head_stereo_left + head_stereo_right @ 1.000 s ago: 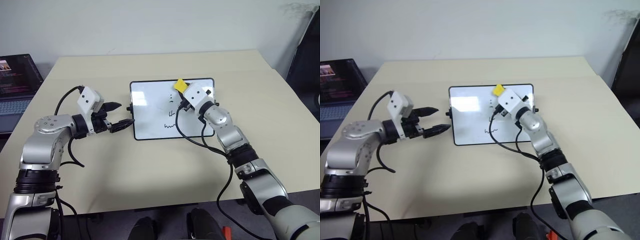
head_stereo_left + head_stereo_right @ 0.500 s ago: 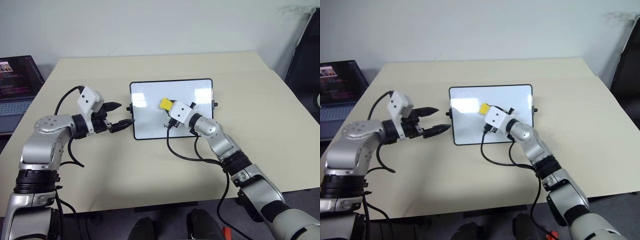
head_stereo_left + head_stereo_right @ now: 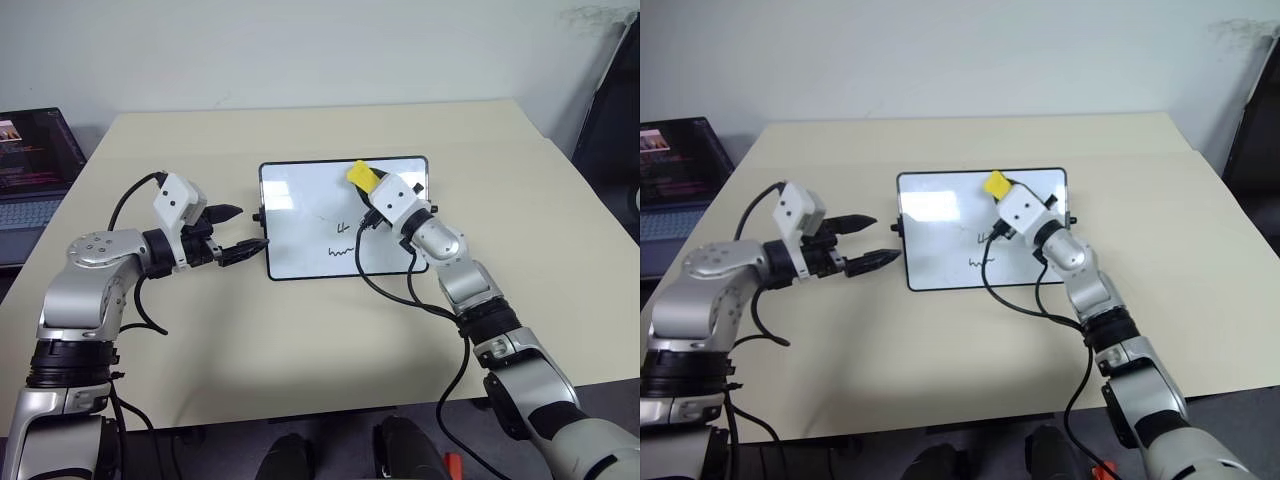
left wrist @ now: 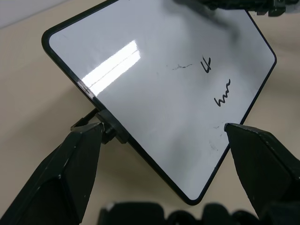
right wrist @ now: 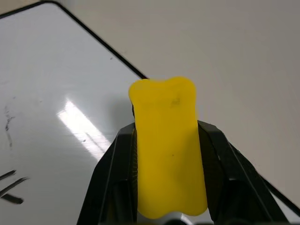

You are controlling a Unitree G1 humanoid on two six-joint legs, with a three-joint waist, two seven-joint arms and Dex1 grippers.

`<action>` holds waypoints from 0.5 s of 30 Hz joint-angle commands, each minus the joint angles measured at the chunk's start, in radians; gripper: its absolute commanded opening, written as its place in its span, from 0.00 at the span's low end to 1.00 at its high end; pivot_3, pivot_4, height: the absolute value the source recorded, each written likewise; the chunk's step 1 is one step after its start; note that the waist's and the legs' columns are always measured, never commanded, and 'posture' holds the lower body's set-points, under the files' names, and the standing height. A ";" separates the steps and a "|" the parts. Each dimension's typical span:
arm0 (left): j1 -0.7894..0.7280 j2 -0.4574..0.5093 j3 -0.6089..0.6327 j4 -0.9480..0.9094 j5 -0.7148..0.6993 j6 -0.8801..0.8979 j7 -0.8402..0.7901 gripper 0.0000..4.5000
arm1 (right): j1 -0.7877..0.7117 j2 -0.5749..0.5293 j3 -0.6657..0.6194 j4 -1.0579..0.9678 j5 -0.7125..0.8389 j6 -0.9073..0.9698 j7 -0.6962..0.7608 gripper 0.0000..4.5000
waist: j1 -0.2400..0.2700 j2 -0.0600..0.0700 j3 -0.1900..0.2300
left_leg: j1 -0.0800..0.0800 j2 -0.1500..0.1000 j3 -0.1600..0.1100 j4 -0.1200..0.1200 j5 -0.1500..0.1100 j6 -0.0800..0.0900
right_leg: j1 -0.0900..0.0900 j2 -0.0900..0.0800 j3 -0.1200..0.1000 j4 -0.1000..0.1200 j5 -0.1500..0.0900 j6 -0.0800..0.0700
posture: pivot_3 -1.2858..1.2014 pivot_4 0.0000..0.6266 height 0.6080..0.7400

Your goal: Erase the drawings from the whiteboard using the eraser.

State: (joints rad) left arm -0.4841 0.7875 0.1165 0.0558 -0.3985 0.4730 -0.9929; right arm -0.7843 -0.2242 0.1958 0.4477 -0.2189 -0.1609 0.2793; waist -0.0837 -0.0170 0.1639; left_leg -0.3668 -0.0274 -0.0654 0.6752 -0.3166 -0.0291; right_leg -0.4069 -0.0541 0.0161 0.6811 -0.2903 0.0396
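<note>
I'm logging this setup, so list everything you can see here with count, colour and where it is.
whiteboard: one, white with thin black frame, flat at the table's middle.
drawings: a few black marks, on the board's lower middle.
eraser: one, yellow, over the board's far edge, in the right gripper.
table: one, beige.
laptop: one, dark, lit screen, beyond the table's left edge.
left gripper: black fingers, open, at the board's left edge by its side knob.
right gripper: shut on the eraser.
</note>
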 commanded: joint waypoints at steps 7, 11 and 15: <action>0.076 0.035 0.047 -0.097 -0.042 -0.031 -0.054 1.00 | 0.229 -0.061 -0.062 -0.481 0.283 0.241 0.248 0.31 | 0.009 0.000 0.000 | -0.001 0.001 0.000 0.000 -0.001 0.001 | 0.000 0.000 0.000 0.000 0.000 0.000 | 0.52 0.24 1.00; 0.119 0.032 0.057 -0.116 -0.049 -0.038 -0.052 1.00 | 0.395 -0.156 -0.093 -0.667 0.357 0.362 0.319 0.31 | 0.030 0.000 0.000 | -0.001 0.001 -0.001 0.001 -0.003 0.004 | 0.001 0.000 -0.001 -0.001 0.000 0.000 | 0.52 0.24 1.00; 0.184 0.031 0.054 -0.155 -0.050 -0.051 -0.066 1.00 | 0.556 -0.226 -0.113 -0.771 0.381 0.390 0.353 0.31 | 0.037 0.000 0.000 | -0.001 0.001 0.000 0.001 -0.003 0.005 | 0.001 0.000 -0.001 -0.001 0.000 0.000 | 0.52 0.24 1.00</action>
State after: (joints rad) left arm -0.3062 0.8040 0.1466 -0.0521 -0.4381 0.4483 -1.0522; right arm -0.2538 -0.4287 0.0993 -0.2445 0.1440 0.2327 0.6120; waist -0.0463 -0.0168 0.1640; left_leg -0.3675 -0.0269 -0.0658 0.6759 -0.3194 -0.0244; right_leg -0.4059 -0.0542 0.0155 0.6807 -0.2904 0.0398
